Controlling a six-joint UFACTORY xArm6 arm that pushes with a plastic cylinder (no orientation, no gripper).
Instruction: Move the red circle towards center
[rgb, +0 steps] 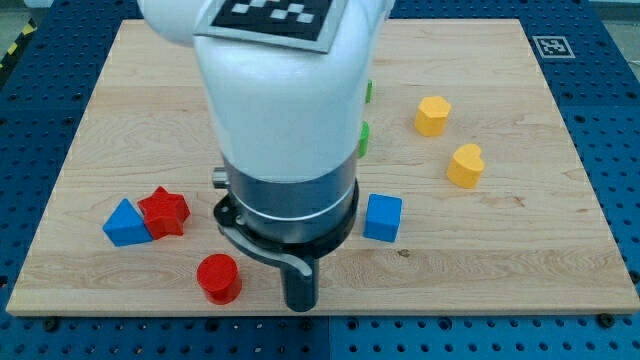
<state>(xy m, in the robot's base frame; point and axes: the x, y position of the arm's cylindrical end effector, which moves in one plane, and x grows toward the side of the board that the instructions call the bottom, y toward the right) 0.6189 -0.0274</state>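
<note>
The red circle (218, 278) is a short red cylinder near the view's bottom edge of the wooden board (520, 240), left of centre. The arm's white and dark body fills the middle of the view. The dark rod comes down right of the red circle, and my tip (301, 305) is at the board's bottom edge, about a block's width to the right of the red circle, apart from it.
A red star (164, 212) touches a blue triangle (125, 224) at the left. A blue cube (382, 217) is right of the arm. Two yellow blocks (433, 115) (465, 165) sit at the right. Green blocks (366, 138) are mostly hidden behind the arm.
</note>
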